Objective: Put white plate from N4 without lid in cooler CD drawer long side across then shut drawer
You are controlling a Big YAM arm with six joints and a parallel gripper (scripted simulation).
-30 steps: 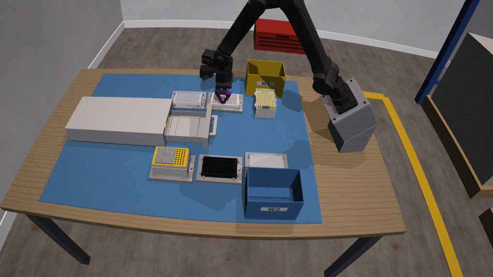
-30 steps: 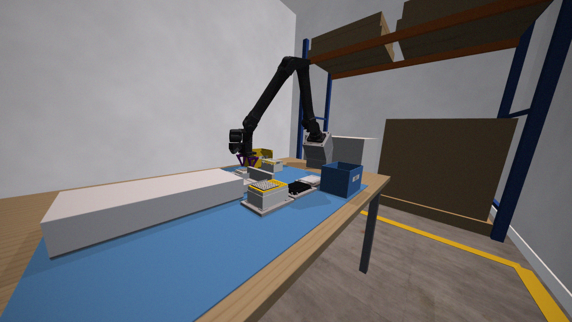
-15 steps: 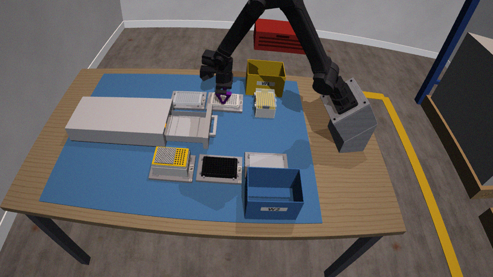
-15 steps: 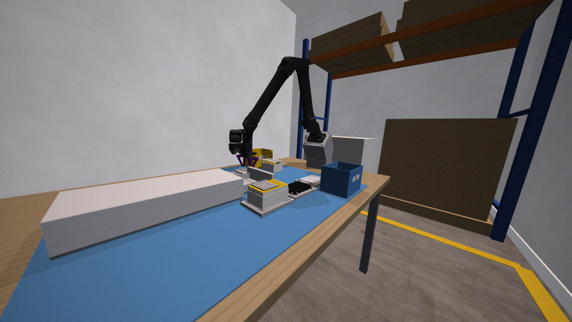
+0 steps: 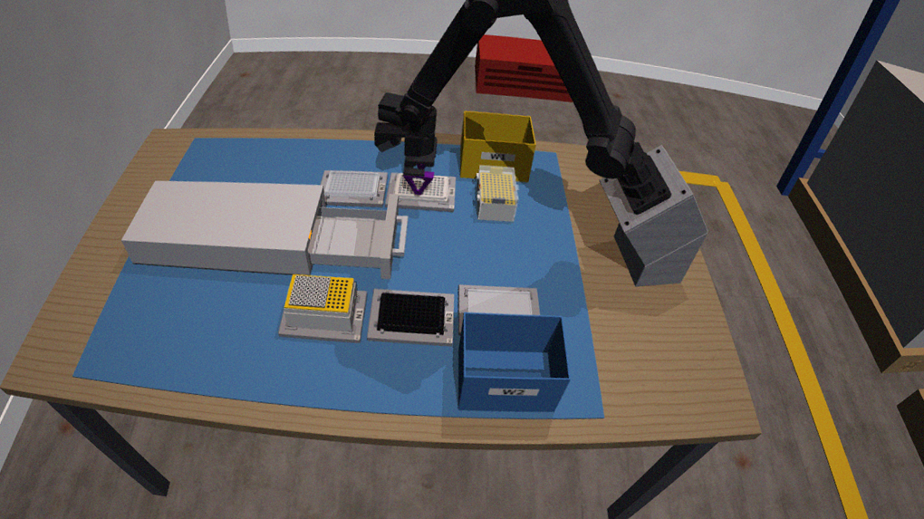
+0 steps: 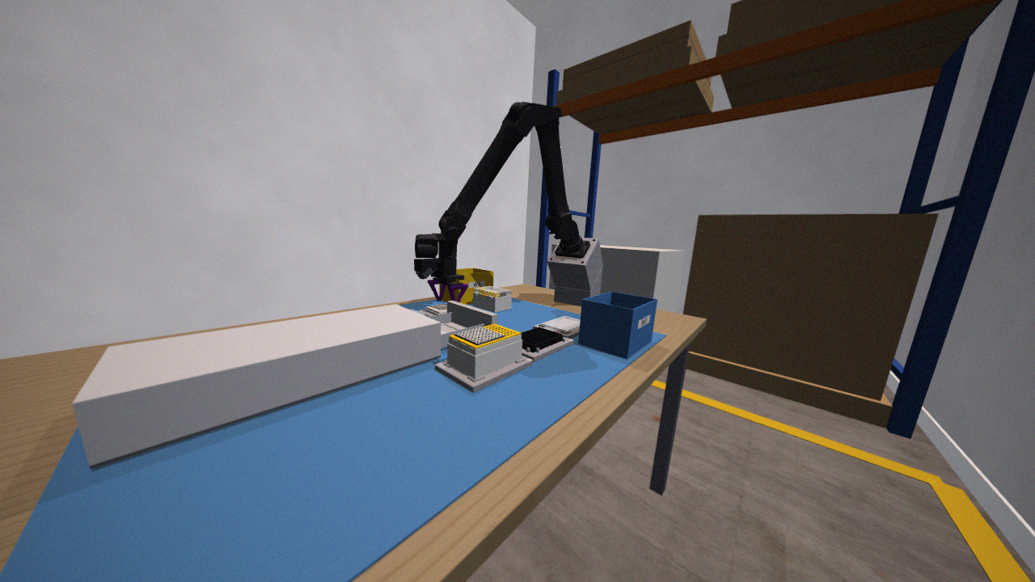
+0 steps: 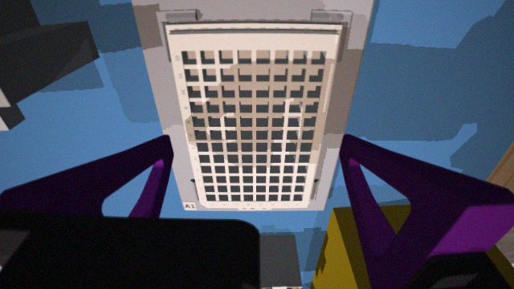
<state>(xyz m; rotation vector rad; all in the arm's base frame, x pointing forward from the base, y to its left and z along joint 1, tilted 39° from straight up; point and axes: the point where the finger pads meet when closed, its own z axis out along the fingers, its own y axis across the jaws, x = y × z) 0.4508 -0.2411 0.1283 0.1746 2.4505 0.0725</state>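
The white well plate [image 7: 253,120] [image 5: 425,191] lies without a lid in its grey nest at the back of the blue mat. My gripper [image 7: 256,144] is open and empty, just above the plate, with one purple finger on each long side and apart from it. It also shows in the top view [image 5: 419,182] and the exterior view [image 6: 447,291]. The cooler CD [image 5: 225,220] lies at the left with its drawer [image 5: 355,235] pulled out, the bar handle [image 5: 399,235] facing the arm's base. An amber lamp [image 5: 309,235] glows at the drawer's edge.
A second white plate [image 5: 354,185] sits in the nest left of mine. A yellow-topped tip box [image 5: 497,191] and the yellow bin W1 [image 5: 496,144] stand to the right. At the front are a yellow tip rack [image 5: 318,300], a black plate [image 5: 409,312], a lidded plate [image 5: 499,298] and the blue bin W2 [image 5: 514,360].
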